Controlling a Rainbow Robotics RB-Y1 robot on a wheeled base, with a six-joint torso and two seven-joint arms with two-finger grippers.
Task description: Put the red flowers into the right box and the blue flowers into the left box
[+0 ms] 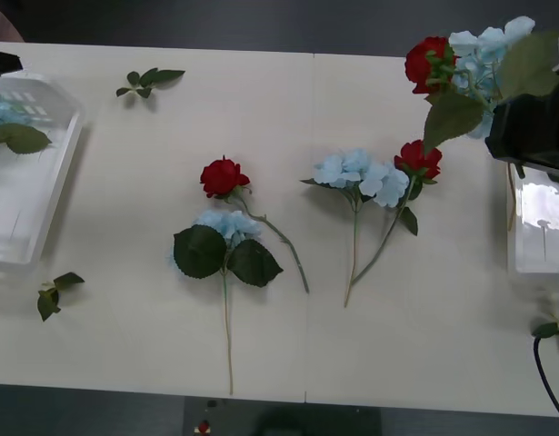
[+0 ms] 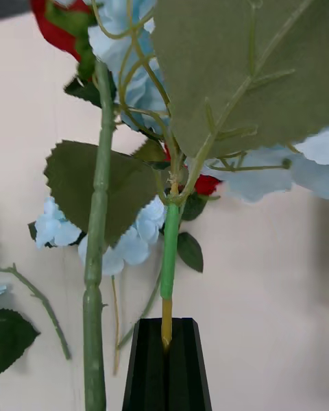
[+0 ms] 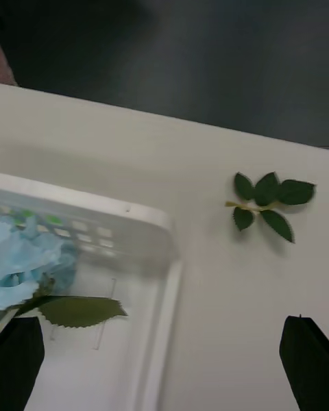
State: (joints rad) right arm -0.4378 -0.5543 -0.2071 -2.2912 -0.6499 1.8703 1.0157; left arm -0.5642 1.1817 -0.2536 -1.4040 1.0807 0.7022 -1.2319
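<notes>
Red flowers [image 1: 224,176]: one bloom lain at bench [image 1: 124,345] centre beside blue flowers [image 1: 226,223], another [image 1: 419,159] further right. Right pincer [image 2: 166,346], raised over right box [image 1: 538,227], is clamped on a blue stem with a red rose [image 1: 428,62] alongside. Left pincer [image 3: 164,356] is held wide above left box [image 1: 34,182], one blue cluster [image 3: 27,257] inside

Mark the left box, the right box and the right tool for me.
left box [image 1: 24,238]: front view, bare floor.
right box [image 1: 536,238]: front view, glossy floor.
right tool [image 2: 166,363]: right wrist view, between its tips, at the gripped stem.
</notes>
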